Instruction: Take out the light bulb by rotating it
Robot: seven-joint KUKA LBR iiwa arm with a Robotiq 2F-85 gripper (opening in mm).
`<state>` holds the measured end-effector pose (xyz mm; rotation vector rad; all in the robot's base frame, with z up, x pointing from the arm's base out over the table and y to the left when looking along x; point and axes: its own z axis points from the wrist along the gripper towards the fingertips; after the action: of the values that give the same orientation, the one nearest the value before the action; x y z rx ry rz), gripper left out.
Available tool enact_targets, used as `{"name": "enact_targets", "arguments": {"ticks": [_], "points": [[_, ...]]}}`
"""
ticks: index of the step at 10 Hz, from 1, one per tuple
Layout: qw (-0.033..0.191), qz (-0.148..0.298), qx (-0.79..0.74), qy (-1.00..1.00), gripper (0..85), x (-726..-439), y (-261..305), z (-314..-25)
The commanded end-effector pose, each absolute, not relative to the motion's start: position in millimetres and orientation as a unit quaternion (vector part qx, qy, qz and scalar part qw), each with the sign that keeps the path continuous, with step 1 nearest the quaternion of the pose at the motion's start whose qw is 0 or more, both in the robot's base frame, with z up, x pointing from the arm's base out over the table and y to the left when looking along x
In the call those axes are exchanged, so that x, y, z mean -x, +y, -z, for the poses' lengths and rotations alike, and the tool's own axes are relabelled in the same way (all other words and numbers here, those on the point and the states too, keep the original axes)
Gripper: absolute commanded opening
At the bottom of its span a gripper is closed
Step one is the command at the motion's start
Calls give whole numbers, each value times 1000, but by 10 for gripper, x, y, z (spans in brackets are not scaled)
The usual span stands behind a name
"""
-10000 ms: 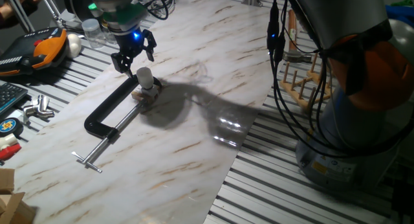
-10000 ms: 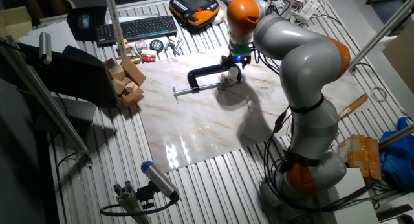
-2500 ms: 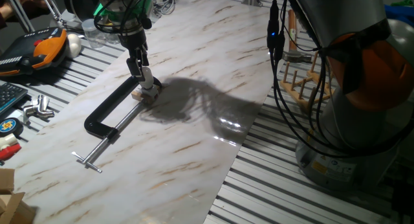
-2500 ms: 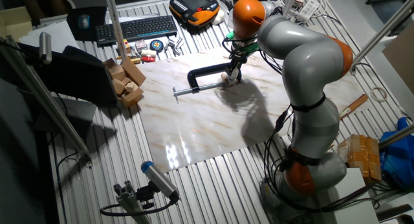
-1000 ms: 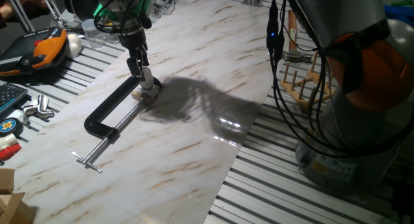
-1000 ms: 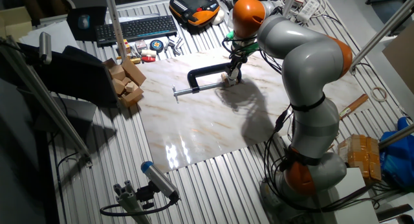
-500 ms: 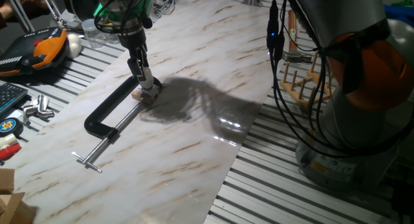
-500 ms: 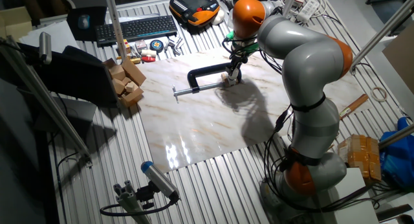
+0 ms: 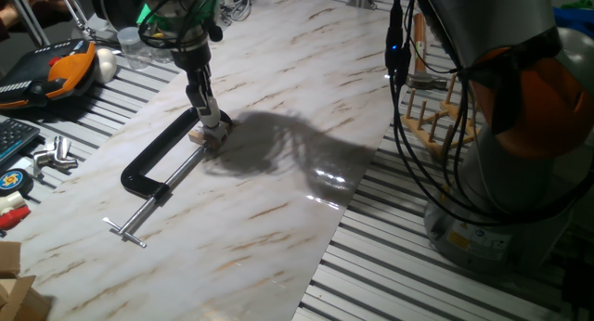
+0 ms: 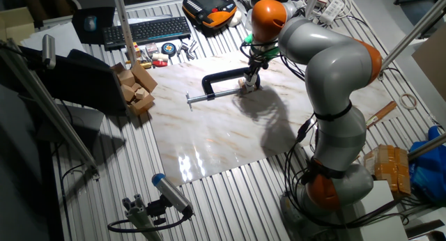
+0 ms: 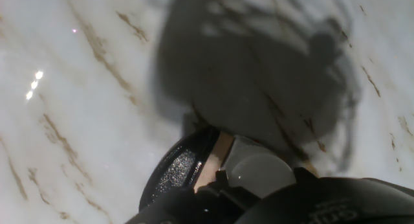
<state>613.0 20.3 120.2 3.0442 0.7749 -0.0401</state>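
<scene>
The light bulb (image 9: 214, 118), small and white, stands in a tan wooden block (image 9: 205, 136) held in a black C-clamp (image 9: 151, 168) on the marble board (image 9: 278, 210). My gripper (image 9: 209, 115) reaches down from above, shut on the bulb. In the other fixed view the gripper (image 10: 249, 79) covers the bulb at the end of the clamp (image 10: 218, 79). The hand view shows the frosted bulb (image 11: 262, 172) between my dark fingers (image 11: 323, 198), with the clamp's black pad (image 11: 176, 172) and a sliver of the block (image 11: 215, 160) beside it.
An orange-black pendant (image 9: 63, 69) and a white egg-like thing (image 9: 107, 64) lie at the far left. Metal parts (image 9: 54, 154) and a keyboard (image 10: 146, 30) are off the board. Wooden blocks (image 10: 137, 86) sit at the left, and a wooden rack (image 9: 432, 117) at the right.
Ten seconds ago the gripper hung open above the bulb; now it is lower and shut on it. Over the last second the hand has turned slightly.
</scene>
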Motion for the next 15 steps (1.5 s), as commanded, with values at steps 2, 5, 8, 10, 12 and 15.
{"name": "enact_targets", "arguments": {"ticks": [2, 5, 8, 10, 12, 15], "points": [[0, 14, -966, 257, 170, -6128, 205, -1203], [-1, 7, -961, 276, 0, -6127, 204, -1206], [1, 5, -959, 282, 0, -6127, 206, -1227], [2, 5, -957, 289, 0, -6128, 207, -1234], [-2, 5, -952, 306, 0, -6128, 207, -1231], [-3, 7, -946, 325, 0, -6127, 207, -1232]]}}
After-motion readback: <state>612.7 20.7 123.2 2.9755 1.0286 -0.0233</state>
